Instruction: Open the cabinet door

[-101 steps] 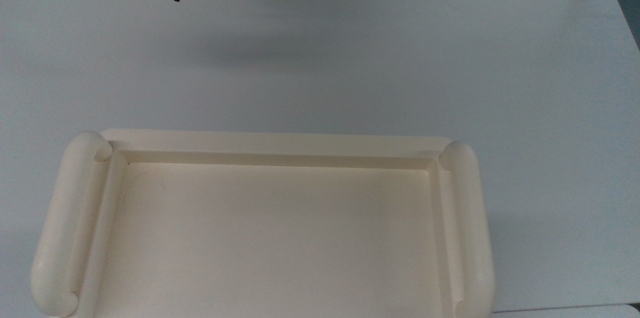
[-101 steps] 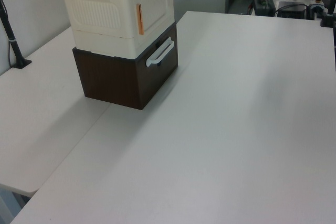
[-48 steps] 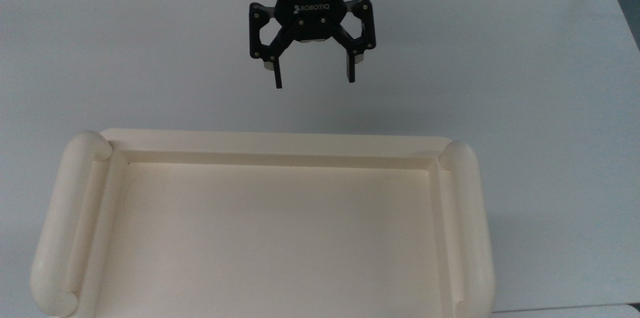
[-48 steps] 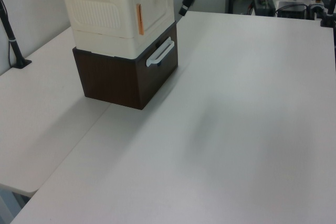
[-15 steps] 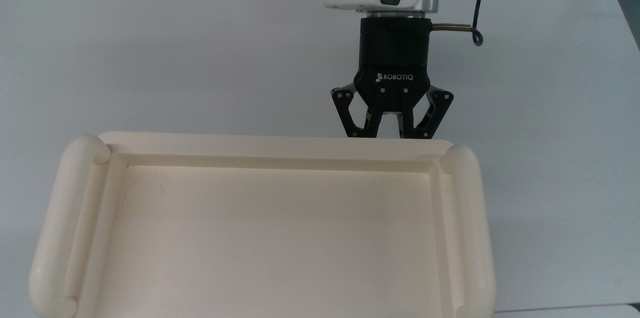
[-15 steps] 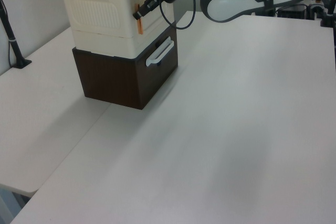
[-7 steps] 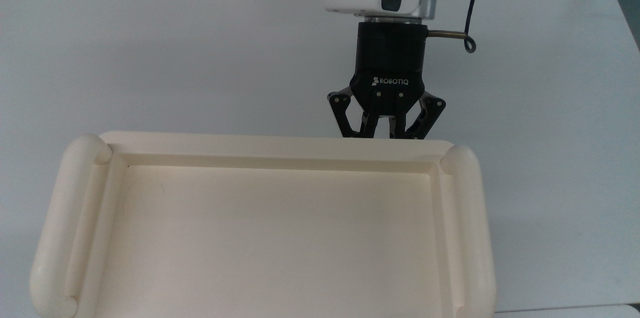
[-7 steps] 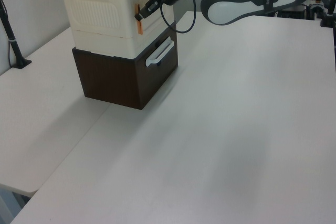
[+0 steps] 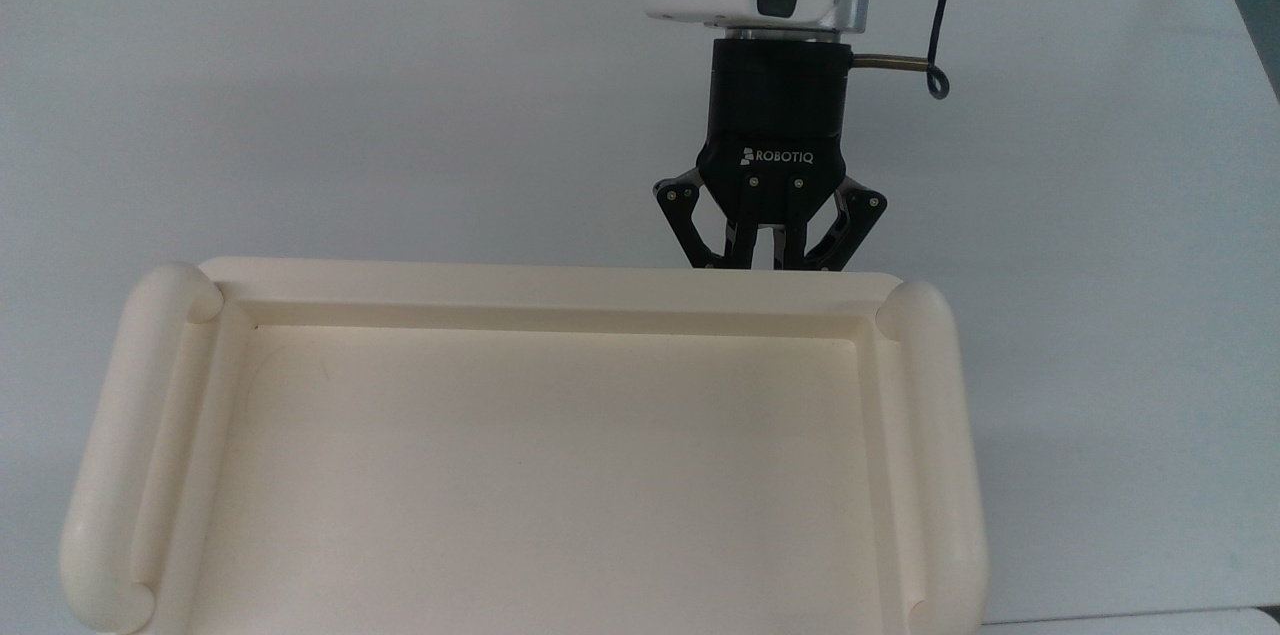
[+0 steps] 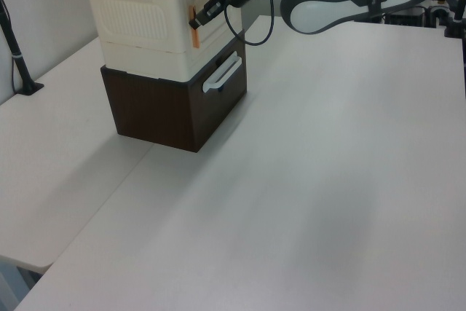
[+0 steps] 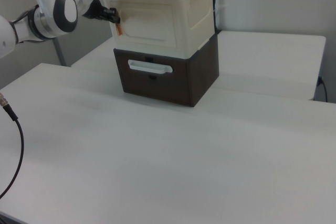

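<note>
The cream cabinet [image 9: 540,287] shows its recessed tray-like top in the top view. In the left view the cabinet [image 10: 138,12] stands on a dark brown drawer box. The cabinet door [image 10: 217,1] is the flat panel on its front face, with an orange handle [image 10: 194,27] at one edge; it looks flush with the front. My gripper [image 9: 767,260] reaches the front from outside, fingertips hidden under the top's rim, jaws drawn close together. In the left view the gripper [image 10: 199,19] is at the handle. The right view shows the gripper [image 11: 114,13] at the upper end of the handle [image 11: 118,29] on the door [image 11: 152,22].
The brown drawer box [image 10: 175,107] under the cabinet has a white bar handle [image 10: 222,72]. The white table [image 10: 328,180] stretches wide in front. A black cable [image 11: 16,150] hangs at the right view's left. A black post [image 10: 18,63] stands at the left view's left.
Over the last second the jaws have narrowed at the cabinet front and the wrist shifted slightly to the top view's left. Earlier the gripper came in open from the table's far side.
</note>
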Robot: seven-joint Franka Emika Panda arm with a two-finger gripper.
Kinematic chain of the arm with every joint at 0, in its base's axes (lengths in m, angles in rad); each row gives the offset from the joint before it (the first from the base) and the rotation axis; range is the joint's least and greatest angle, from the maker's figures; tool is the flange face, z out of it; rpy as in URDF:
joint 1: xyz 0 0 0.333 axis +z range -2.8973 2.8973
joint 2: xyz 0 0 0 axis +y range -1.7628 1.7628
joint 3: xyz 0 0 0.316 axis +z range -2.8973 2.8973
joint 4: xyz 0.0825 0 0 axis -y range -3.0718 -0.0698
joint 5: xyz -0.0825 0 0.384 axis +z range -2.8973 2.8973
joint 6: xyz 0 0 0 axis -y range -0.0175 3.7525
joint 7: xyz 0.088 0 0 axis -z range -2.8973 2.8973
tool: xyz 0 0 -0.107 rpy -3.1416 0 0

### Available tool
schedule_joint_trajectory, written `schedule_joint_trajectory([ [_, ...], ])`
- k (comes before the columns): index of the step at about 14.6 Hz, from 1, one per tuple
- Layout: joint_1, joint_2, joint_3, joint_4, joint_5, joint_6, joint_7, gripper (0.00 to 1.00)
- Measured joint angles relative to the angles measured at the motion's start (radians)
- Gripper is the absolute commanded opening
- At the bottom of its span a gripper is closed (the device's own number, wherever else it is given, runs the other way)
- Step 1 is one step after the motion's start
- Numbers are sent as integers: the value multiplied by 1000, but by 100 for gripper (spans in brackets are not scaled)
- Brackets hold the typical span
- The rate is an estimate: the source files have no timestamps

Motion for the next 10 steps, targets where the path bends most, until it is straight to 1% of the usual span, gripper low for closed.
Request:
schedule_joint_trajectory([
  [3, 1, -24, 5, -24, 0, -15, -2, 20],
  [10, 2, -174, 25, -82, 5, -332, -73, 20],
])
